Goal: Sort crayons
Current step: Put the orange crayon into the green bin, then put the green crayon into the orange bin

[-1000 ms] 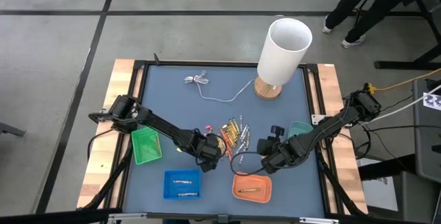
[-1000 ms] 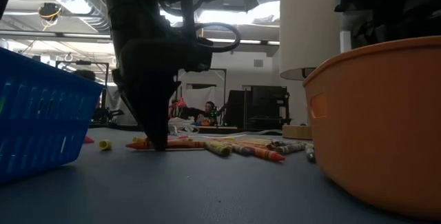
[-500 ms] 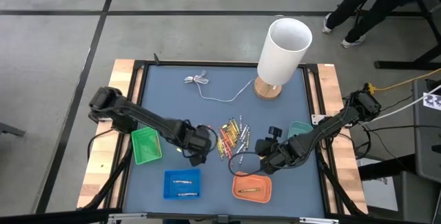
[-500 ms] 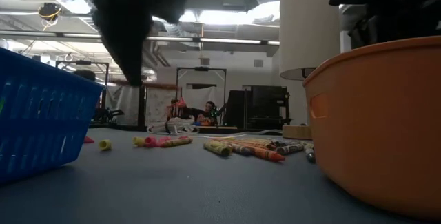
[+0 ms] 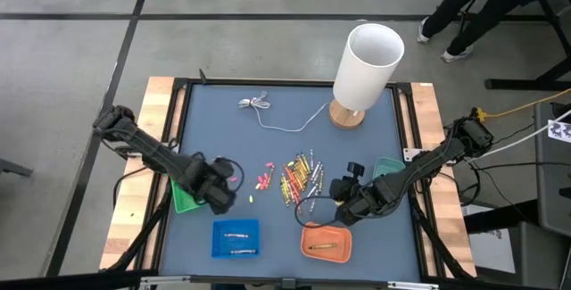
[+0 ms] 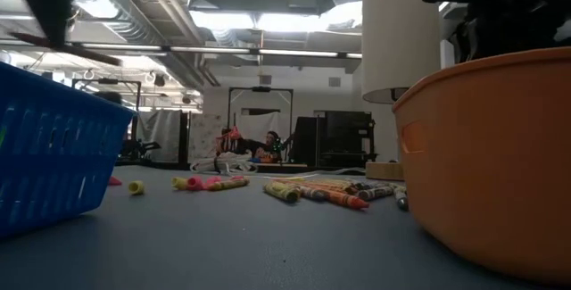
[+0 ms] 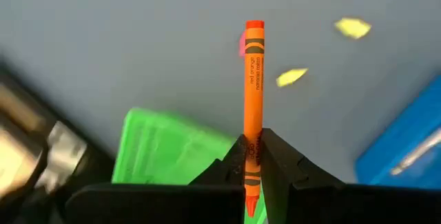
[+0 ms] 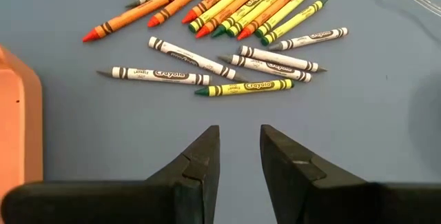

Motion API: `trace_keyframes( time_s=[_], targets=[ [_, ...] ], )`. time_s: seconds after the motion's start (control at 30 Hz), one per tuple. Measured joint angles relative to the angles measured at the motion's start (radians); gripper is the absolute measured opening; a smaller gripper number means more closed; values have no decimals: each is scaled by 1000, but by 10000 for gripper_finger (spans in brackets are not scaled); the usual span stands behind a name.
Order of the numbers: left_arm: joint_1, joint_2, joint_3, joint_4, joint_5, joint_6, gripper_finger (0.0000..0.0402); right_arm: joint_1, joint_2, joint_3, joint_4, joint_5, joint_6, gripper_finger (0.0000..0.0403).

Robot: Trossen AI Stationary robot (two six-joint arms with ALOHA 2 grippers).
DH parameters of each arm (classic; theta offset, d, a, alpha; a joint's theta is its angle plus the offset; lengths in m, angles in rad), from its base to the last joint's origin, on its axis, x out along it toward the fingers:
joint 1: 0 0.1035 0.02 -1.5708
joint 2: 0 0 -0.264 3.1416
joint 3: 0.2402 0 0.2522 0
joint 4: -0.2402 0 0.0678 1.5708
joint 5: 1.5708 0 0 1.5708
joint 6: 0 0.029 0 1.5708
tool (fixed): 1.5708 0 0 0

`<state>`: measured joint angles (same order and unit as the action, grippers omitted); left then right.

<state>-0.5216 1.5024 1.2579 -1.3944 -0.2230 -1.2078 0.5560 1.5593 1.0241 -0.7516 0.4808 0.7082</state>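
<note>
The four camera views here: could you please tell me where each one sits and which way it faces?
High view: above the table, looking straight down; both arms, left gripper near the green tray.
Low view: table height, looking level past the orange tray into the room.
Left wrist view: behind the shut fingers gripping an orange crayon.
Right wrist view: behind the right gripper, open fingers facing the crayon pile.
Shared: the pile shows in high, low and right wrist views.
</note>
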Motion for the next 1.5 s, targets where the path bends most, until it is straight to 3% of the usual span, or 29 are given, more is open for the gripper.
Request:
trace_keyframes(
  time_s=[0.37,0.6,0.9,1.5],
  targets=[
    [-229,0,-98,-65,5,-543,7,0,0,0,12,2,0,101],
    [-309,0,-199,-61,9,-769,7,0,0,0,118,11,1,101],
    [-324,0,-272,-39,8,-780,14,0,0,0,176,156,90,101],
    [-323,0,-315,5,8,-776,74,0,0,0,175,156,137,101]
  ],
)
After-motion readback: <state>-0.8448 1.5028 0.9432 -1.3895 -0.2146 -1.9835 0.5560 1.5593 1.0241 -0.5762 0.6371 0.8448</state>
